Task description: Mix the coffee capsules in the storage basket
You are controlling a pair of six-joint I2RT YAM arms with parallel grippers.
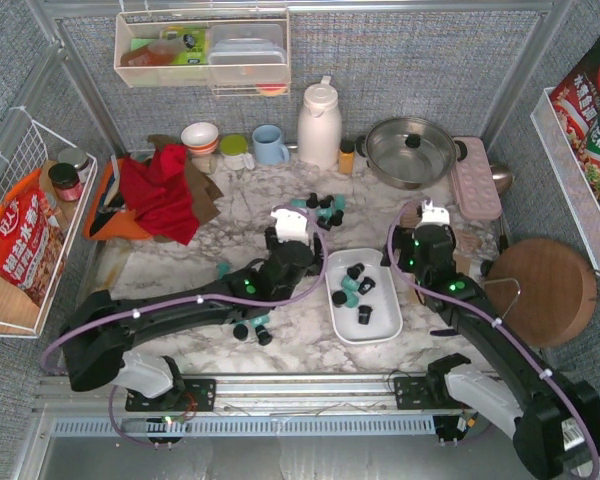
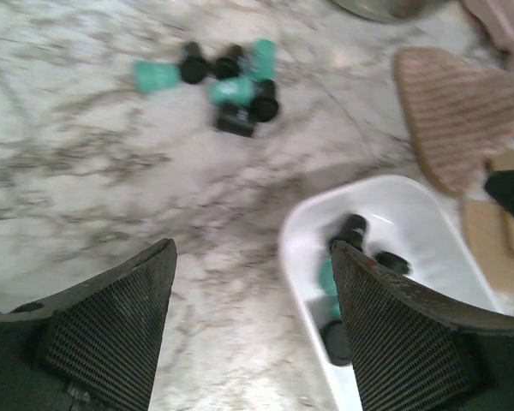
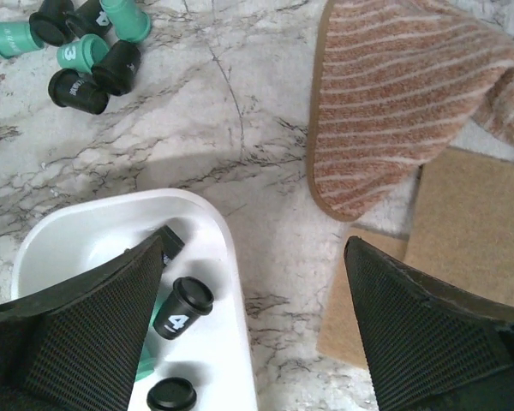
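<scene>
The white storage basket (image 1: 378,332) lies on the marble between my arms and holds several black and teal coffee capsules (image 1: 357,291). It also shows in the left wrist view (image 2: 411,214) and the right wrist view (image 3: 231,257). A loose cluster of capsules (image 1: 320,208) lies on the table beyond it, seen too in the left wrist view (image 2: 227,81) and the right wrist view (image 3: 86,51). More capsules (image 1: 252,329) lie by my left arm. My left gripper (image 1: 290,222) (image 2: 253,248) is open and empty above bare marble left of the basket. My right gripper (image 1: 433,214) (image 3: 255,242) is open and empty, over the basket's far right rim.
A striped pot holder (image 3: 403,94) and cork mat (image 3: 463,248) lie right of the basket. At the back stand a white jug (image 1: 319,125), steel pan (image 1: 410,150), blue mug (image 1: 270,145) and red cloth (image 1: 165,190). A round wooden board (image 1: 545,290) lies right.
</scene>
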